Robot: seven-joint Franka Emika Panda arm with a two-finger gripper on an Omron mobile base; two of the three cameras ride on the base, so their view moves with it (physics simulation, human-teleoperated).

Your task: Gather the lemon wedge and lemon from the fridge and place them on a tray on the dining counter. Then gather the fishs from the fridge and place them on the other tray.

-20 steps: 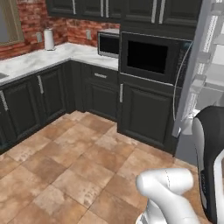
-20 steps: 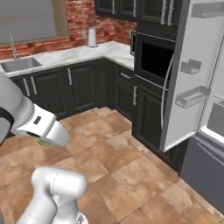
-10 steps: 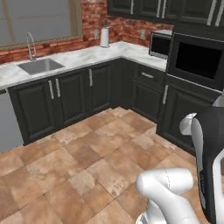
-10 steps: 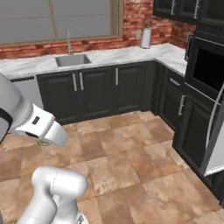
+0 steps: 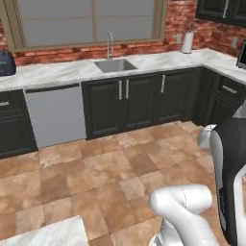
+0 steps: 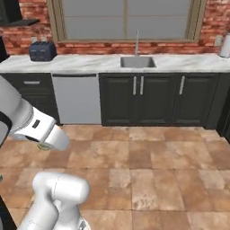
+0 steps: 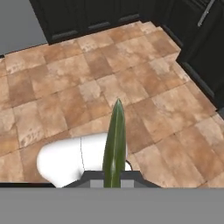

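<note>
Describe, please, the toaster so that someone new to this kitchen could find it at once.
Start at the big window in the brick wall and follow the marble counter below it to the side away from the sink. The toaster is the dark blue, rounded box standing against the bricks above the silver dishwasher's edge.

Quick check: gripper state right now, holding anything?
Gripper: shut on a thin green wedge-shaped piece that stands edge-on between the jaws, over the tiled floor; probably the lemon wedge.
</note>
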